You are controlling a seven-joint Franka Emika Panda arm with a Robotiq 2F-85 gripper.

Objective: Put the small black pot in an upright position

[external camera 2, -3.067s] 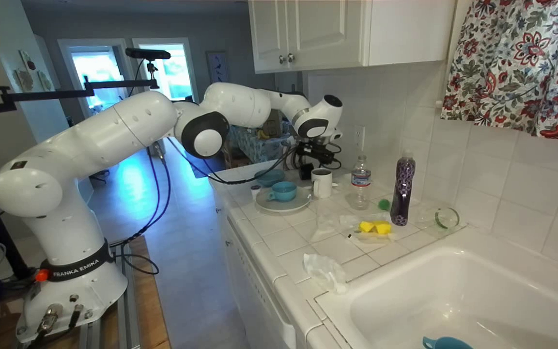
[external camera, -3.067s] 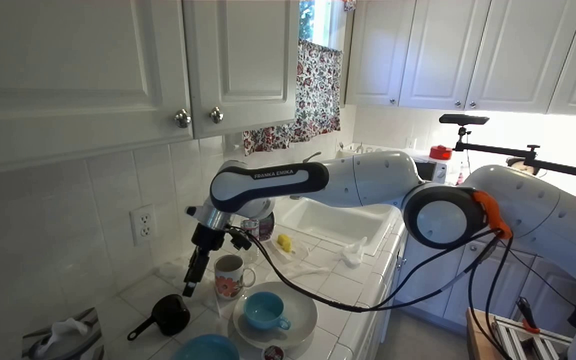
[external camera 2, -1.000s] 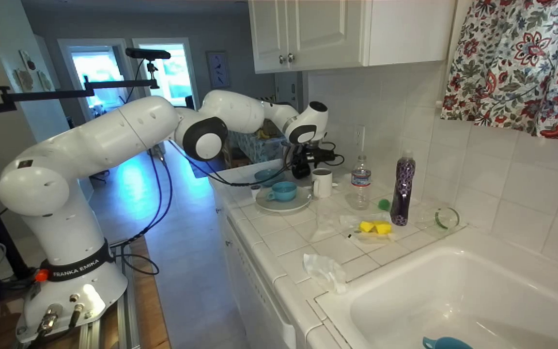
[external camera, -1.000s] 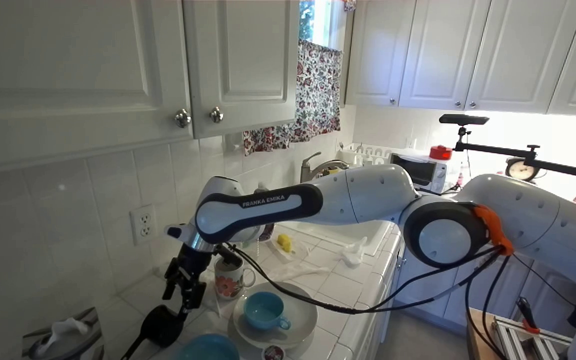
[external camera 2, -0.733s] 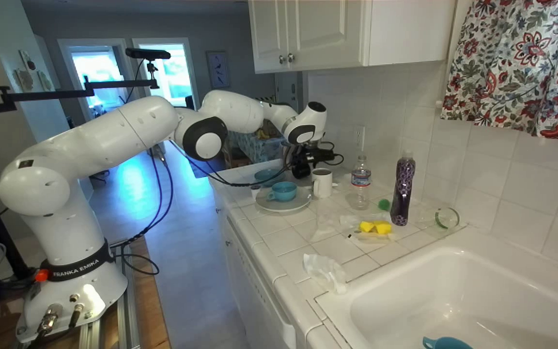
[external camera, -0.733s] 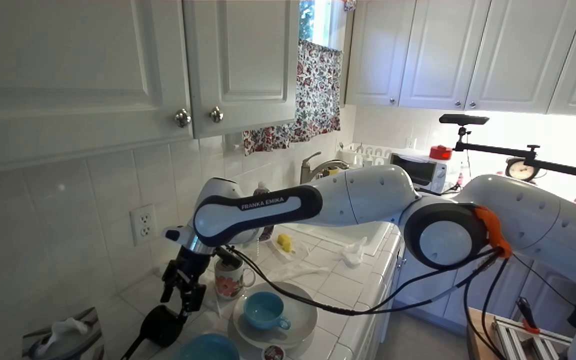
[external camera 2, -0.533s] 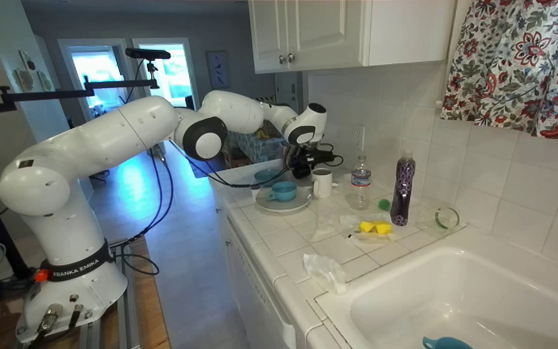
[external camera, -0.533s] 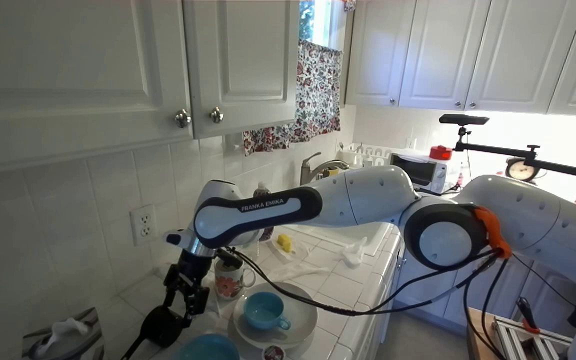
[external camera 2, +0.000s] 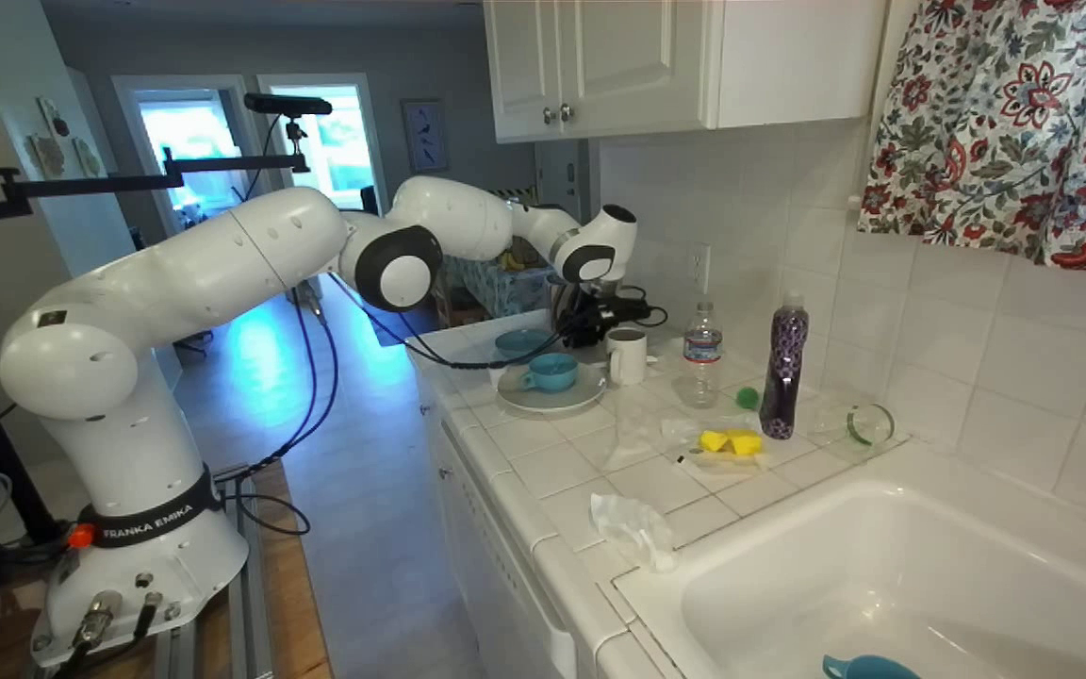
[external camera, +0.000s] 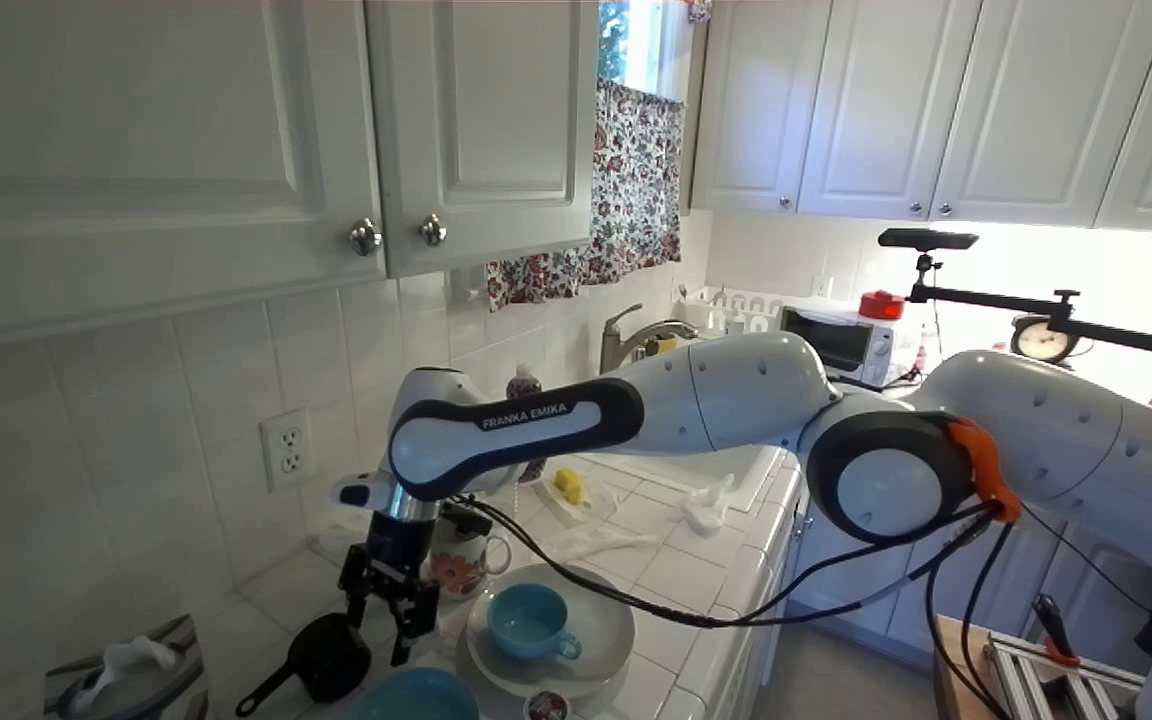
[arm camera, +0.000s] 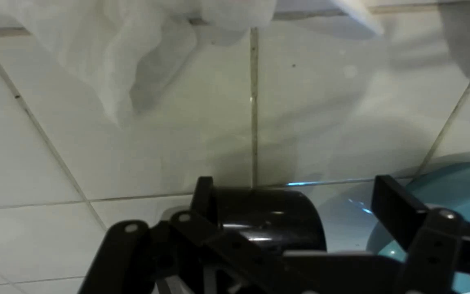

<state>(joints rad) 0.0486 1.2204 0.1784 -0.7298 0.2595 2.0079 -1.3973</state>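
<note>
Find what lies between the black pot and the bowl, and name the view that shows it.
In the wrist view, a strip of tile lies between the black pot and the bowl; one gripper finger partly covers the bowl.

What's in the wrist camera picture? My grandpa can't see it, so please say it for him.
A small black pot shows at the bottom middle, between the open jaws of the tool, which hides part of it. At the right is part of a blue bowl, and at the top left something crumpled and white lies on white tiles.
</note>
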